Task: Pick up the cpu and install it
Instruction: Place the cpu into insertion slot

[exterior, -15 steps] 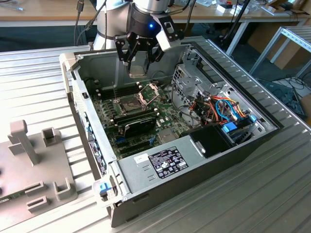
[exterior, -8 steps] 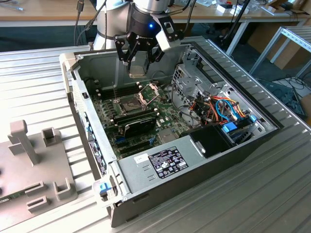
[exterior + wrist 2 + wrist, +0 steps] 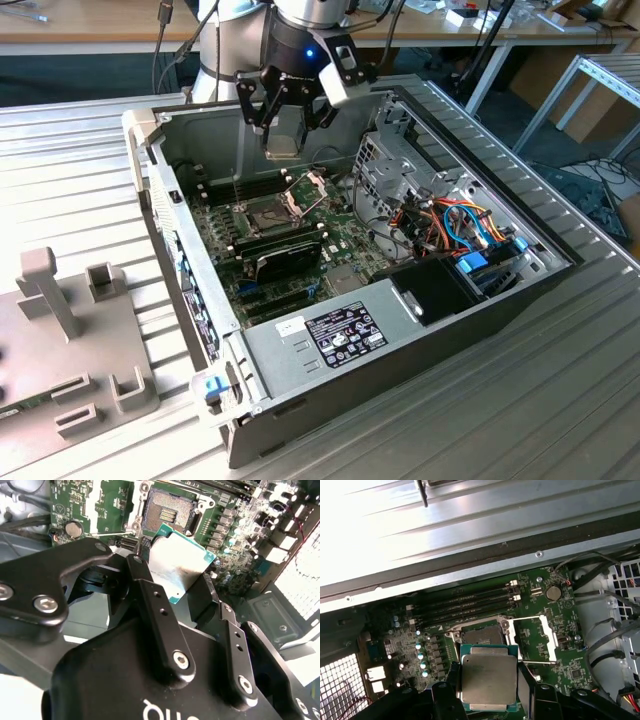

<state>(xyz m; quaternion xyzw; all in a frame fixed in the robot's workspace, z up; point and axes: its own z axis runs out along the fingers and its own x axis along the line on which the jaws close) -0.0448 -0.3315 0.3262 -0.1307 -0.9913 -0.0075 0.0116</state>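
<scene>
An open computer case (image 3: 150,170) lies on a ribbed metal table (image 3: 560,400), its motherboard (image 3: 395,640) facing up. 1 robot arm reaches in from above. Its gripper (image 3: 288,128) is clenched on the cpu (image 3: 488,677), 2 black fingers (image 3: 150,605) pressing opposite edges, grey metal top facing the wrist cameras. The cpu hangs in the air above the board, near the socket (image 3: 482,635) but not seated in it. The socket is bare, and the retention frame (image 3: 537,640) beside it is swung open. The risks are a judgement: if the cpu comes down off-centre, rotated or tilted, it could bend the socket contacts or land on the socket rim. A light edge grip could let it slip and drop onto the board.
</scene>
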